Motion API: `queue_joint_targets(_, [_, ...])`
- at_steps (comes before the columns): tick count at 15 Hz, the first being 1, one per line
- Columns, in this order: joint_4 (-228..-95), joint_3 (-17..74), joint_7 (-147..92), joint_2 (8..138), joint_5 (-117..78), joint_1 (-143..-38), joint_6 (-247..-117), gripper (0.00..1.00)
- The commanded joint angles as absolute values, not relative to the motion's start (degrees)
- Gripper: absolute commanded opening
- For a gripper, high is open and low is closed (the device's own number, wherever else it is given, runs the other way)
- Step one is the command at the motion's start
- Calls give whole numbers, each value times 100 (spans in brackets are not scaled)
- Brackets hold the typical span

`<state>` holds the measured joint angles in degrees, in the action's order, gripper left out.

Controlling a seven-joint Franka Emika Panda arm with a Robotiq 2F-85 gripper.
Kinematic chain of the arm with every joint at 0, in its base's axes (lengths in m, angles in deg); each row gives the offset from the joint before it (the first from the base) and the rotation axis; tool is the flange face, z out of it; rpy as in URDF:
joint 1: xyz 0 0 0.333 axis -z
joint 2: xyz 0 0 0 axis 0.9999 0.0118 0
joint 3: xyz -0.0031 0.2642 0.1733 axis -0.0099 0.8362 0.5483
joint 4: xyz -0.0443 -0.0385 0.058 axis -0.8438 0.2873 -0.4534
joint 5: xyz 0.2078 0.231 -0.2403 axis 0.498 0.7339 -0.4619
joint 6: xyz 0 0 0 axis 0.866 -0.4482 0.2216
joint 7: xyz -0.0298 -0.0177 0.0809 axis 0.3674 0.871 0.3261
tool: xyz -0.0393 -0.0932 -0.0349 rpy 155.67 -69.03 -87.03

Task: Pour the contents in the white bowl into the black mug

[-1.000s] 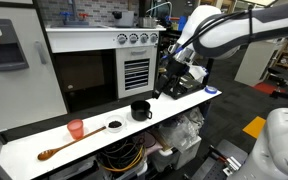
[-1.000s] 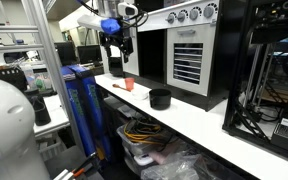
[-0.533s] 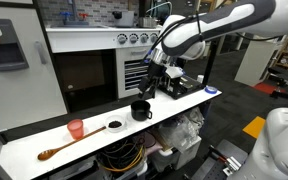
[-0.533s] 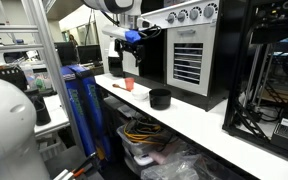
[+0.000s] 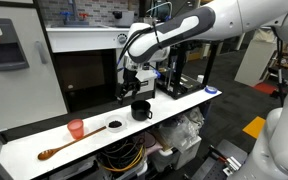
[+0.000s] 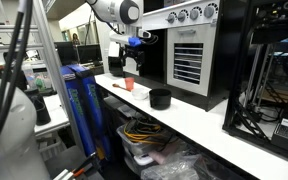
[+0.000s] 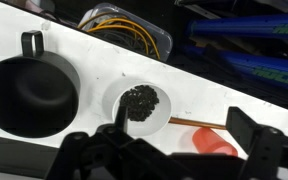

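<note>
- Gripper (image 5: 130, 90) hangs in the air mid-frame in an exterior view, above the white counter (image 5: 174, 108), touching nothing.
- Wrist view: the gripper (image 7: 176, 128) comes in from the bottom edge. Its two fingers (image 7: 89, 150) are spread wide with nothing held between them.
- White bowl (image 7: 139, 105) sits on the counter at the centre of the wrist view, upright, with a dark crumbly heap inside.
- In an exterior view the bowl (image 5: 115, 126) is low centre, between the mug and the pink cup.
- Black mug (image 7: 29, 95) is at the left of the wrist view, just beside the bowl and not touching it. It stands upright with its handle toward the top edge.
- Both exterior views show the mug (image 5: 141, 110) (image 6: 160, 98) standing on the counter.
- Pink cup (image 7: 216, 142) is lower right of the bowl in the wrist view, partly hidden by the right finger.
- Wooden spoon (image 5: 59, 149) lies on the counter at lower left in an exterior view.
- Clear bin with yellow cables (image 7: 124, 20) is at the top of the wrist view, below the counter edge.
</note>
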<state>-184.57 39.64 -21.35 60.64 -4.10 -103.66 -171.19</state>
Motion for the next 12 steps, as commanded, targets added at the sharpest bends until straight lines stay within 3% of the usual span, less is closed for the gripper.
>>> queue_joint_targets(1, [-17696, 4218, -3129, 6699, -1190, -10407, -16650, 100])
queue_joint_targets(12, [-17152, 4369, -3581, 7294, -1493, -10582, -16654, 100])
